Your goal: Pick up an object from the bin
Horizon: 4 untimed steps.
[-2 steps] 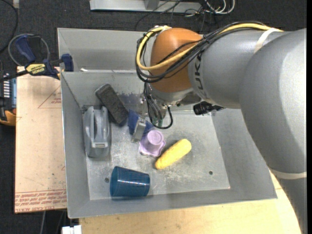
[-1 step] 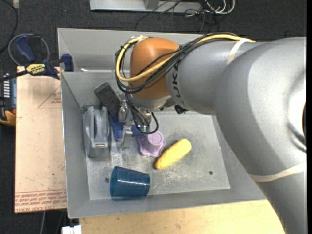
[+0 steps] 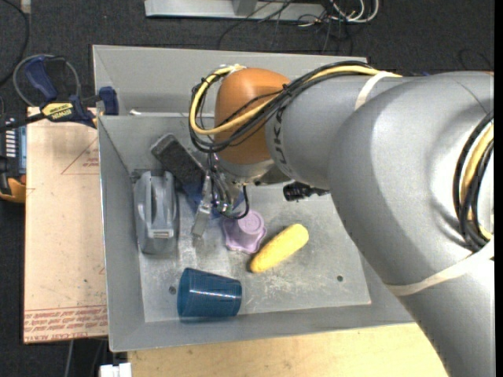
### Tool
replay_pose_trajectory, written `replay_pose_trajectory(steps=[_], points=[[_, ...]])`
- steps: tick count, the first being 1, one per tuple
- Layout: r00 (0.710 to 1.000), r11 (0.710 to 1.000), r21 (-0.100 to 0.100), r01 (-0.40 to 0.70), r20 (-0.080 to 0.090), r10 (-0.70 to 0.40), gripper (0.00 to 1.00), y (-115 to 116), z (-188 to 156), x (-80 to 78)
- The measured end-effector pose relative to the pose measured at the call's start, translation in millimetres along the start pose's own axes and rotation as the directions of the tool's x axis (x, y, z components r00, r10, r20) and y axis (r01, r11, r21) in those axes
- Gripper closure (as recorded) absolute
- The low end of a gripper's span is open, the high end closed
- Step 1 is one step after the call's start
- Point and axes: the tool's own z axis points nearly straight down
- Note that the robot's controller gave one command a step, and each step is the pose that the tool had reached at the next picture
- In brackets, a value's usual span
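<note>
At the front of the grey bin (image 3: 118,289) there is one dark blue cup (image 3: 207,294). It lies on its side, with its mouth toward the left. A little farther back there is one yellow corn cob (image 3: 279,247), lying slanted on the bin floor, apart from the blue cup. Just beside its left end sits one small pale purple cup (image 3: 245,233). Over by the left wall lies one grey tape holder (image 3: 155,213), long and flat. The gripper (image 3: 210,214) is down low between the tape holder and the pale purple cup, closest to the purple cup. I cannot tell if the gripper is spread or pressed together, and I cannot see anything held in it. Behind the gripper one small blue thing (image 3: 189,193) peeks out, mostly hidden. Farthest back, one dark grey block (image 3: 174,158) leans in the back left corner. That makes six things in the bin. Above them is the round orange cover (image 3: 245,104) on the wrist, with yellow and black cables (image 3: 201,108) looping over it, and the big grey arm (image 3: 393,171) comes in from the right.
</note>
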Motion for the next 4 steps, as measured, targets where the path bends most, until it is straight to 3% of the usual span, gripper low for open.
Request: replay_pose_trajectory(steps=[1,2,3,4], points=[[0.996,0.996,0.003,0.087,0.008,-0.087,1.00,-5.0,-6.0,6.1],[0.996,0.996,0.002,0.087,0.008,-0.087,1.00,-5.0,-6.7,6.0],[0.996,0.996,0.001,0.086,0.014,-0.086,1.00,-5.2,-24.9,3.8],[0.996,0.996,0.002,0.086,0.010,-0.086,1.00,-5.5,-43.2,5.8]])
